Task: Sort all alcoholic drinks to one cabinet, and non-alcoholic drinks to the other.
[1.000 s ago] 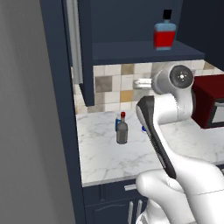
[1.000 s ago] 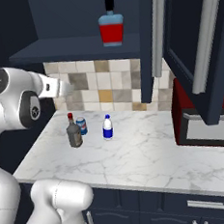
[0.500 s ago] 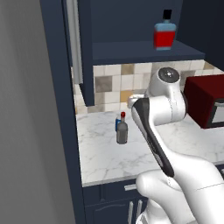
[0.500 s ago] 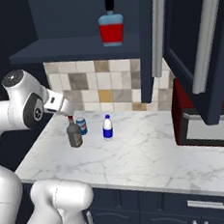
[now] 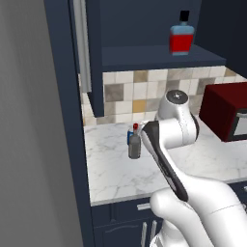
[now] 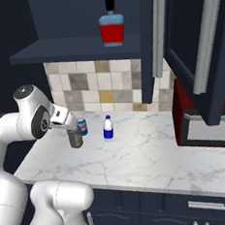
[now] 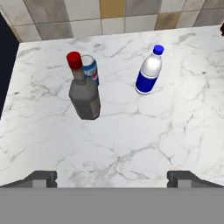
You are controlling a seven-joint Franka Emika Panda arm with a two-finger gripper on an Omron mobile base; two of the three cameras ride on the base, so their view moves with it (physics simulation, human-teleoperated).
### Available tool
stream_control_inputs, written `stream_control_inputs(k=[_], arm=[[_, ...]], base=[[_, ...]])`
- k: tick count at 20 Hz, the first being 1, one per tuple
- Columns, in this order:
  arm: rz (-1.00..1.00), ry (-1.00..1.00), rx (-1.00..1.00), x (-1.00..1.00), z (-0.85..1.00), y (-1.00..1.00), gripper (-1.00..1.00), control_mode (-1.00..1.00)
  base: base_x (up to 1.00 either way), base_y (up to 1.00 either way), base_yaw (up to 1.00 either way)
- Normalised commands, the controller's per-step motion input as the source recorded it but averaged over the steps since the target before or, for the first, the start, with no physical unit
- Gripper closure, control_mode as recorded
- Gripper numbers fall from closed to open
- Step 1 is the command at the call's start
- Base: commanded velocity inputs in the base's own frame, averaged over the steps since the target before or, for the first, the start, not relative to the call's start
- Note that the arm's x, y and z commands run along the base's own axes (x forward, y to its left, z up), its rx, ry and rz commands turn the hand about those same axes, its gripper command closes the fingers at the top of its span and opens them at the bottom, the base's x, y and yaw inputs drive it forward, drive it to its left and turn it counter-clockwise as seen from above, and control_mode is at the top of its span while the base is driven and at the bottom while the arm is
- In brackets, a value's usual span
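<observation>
End effector hovers above the marble tabletop, fingers spread wide, gripping nothing; grey-brown red-capped bottle stands upright at left, blue can just behind it, touching or nearly so; white blue-labelled bottle stands apart at right; square red bottle sits on the open navy wall cabinet's shelf; red microwave at far right.

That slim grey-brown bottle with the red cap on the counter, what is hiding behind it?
Behind the slim grey-brown glass bottle with the red cap stands a short blue can with white marks, close against it. The bottle covers the can's lower left part, so whether they touch cannot be told.
</observation>
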Motion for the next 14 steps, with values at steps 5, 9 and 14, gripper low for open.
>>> stream_control_inputs(k=[5, 9, 14], arm=[[0.09, 0.00, -0.09, 0.03, -0.31, 0.19, -1.00, -1.00], [0.07, 0.00, -0.07, 0.18, -0.09, 0.03, -1.00, -1.00], [0.06, 0.00, -0.01, 0.21, -0.06, 0.01, -1.00, -1.00]], base=[[0.00, 0.00, 0.00], [0.00, 0.00, 0.00], [0.00, 0.00, 0.00]])
